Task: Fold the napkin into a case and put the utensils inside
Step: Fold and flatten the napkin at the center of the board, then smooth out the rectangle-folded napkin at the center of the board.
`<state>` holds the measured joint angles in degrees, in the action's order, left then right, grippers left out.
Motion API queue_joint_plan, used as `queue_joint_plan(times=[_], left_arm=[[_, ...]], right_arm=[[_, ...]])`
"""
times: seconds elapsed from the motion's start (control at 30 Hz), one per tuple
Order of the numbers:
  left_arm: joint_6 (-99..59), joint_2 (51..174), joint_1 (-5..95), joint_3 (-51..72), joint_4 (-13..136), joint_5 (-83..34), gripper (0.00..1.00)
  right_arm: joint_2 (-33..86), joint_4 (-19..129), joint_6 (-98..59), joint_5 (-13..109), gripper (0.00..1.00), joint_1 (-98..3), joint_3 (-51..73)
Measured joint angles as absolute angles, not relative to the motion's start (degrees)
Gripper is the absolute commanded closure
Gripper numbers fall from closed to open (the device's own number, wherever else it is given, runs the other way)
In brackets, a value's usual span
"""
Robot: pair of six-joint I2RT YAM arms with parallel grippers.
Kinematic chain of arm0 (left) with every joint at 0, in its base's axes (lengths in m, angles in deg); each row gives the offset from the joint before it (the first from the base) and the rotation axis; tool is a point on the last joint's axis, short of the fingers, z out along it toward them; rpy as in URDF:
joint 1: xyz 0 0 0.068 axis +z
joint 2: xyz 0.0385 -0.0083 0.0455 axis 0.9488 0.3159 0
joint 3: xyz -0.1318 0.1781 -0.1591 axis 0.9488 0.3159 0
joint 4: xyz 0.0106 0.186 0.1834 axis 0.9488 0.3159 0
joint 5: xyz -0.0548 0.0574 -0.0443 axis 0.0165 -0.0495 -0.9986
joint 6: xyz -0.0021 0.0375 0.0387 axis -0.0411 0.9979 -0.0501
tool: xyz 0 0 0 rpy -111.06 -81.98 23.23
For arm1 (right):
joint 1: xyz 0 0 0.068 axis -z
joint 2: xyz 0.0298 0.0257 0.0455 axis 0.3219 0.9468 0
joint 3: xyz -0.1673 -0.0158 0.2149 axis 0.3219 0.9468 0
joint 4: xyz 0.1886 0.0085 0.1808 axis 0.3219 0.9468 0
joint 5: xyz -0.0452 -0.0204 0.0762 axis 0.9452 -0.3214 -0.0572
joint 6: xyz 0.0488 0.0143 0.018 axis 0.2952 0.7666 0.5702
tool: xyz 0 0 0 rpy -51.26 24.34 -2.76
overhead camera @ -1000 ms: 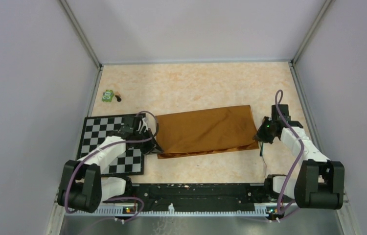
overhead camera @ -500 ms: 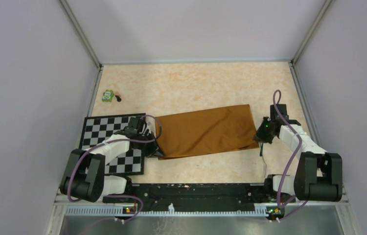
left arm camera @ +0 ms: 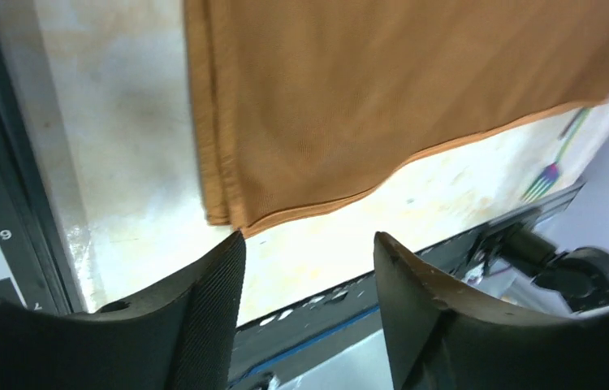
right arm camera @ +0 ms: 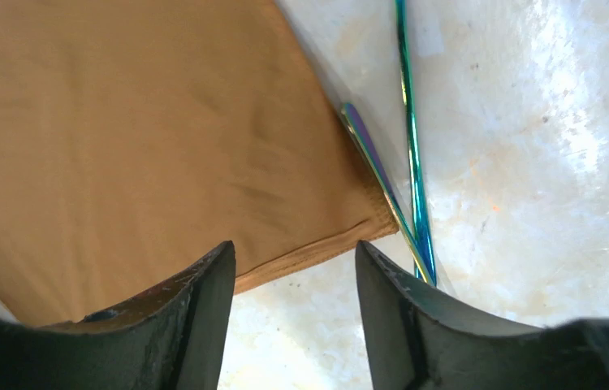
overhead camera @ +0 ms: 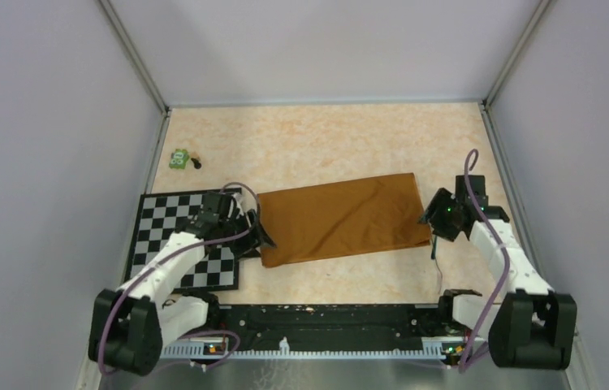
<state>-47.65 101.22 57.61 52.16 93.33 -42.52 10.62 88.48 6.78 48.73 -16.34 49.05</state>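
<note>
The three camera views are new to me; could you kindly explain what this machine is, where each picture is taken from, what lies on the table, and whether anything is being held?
These are two robot arms bolted at the near edge of a table. The wide picture comes from a fixed camera above and behind them. The other two pictures come from cameras on the two wrists, looking down at the work.

On the table lie a folded rust-orange napkin, a black-and-white checkered mat to its left, a small green toy further back, and thin iridescent utensils by the napkin's right edge.

The left gripper and the right gripper hover at the napkin's two near corners. Both are open and hold nothing.
</note>
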Motion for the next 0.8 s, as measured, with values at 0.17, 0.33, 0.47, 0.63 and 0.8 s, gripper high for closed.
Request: queue_joint_plan(times=[0.17,0.33,0.47,0.63,0.8], left_arm=[[-48.3,92.4,57.6,48.0,93.7,-40.2,0.22],[-49.8,98.1,57.6,47.7,85.3,-44.2,0.19],[-50.1,110.0,57.6,47.1,79.4,-46.5,0.17],[-49.7,116.9,57.6,44.6,76.1,-46.2,0.10],[-49.5,120.7,57.6,41.8,74.1,-43.4,0.05]], right_arm=[[0.9,89.4,6.5,47.4,0.34,-16.3,48.5],[8.8,83.5,4.6,38.4,0.31,-16.3,47.5],[16.9,81.3,2.9,35.4,0.31,-16.3,47.5],[17.8,79.7,1.6,34.9,0.31,-16.7,48.0],[18.1,77.8,1.5,35.2,0.31,-16.9,50.6]])
